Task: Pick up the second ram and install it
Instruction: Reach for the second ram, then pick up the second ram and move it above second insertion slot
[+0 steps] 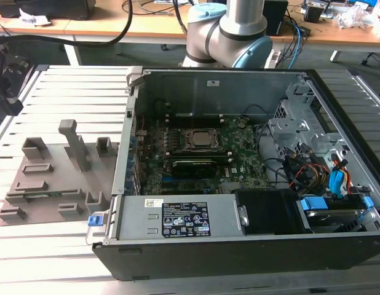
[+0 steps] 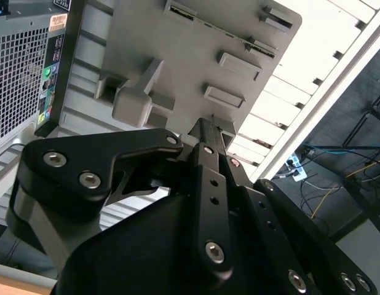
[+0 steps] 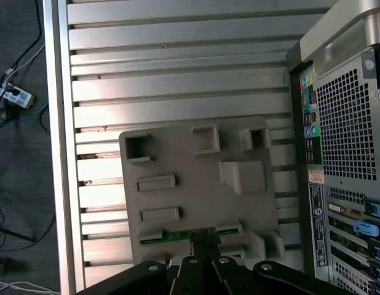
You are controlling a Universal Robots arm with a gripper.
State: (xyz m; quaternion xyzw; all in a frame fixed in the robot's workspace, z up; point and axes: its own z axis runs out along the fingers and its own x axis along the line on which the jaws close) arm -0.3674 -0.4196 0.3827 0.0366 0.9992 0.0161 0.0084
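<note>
Pick-up stage: end effector, clenched empty, hovers above the second ram in its tray; it needs opening and squaring lengthwise.

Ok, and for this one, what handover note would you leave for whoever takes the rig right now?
Hand: above the grey holder tray, lined up over the second ram; not touching anything.
Second ram: lying in its slot at the tray's edge, beside the open computer case.
Done: hand is over the tray.
Left: ram not yet lifted, not yet installed in the case.
</note>
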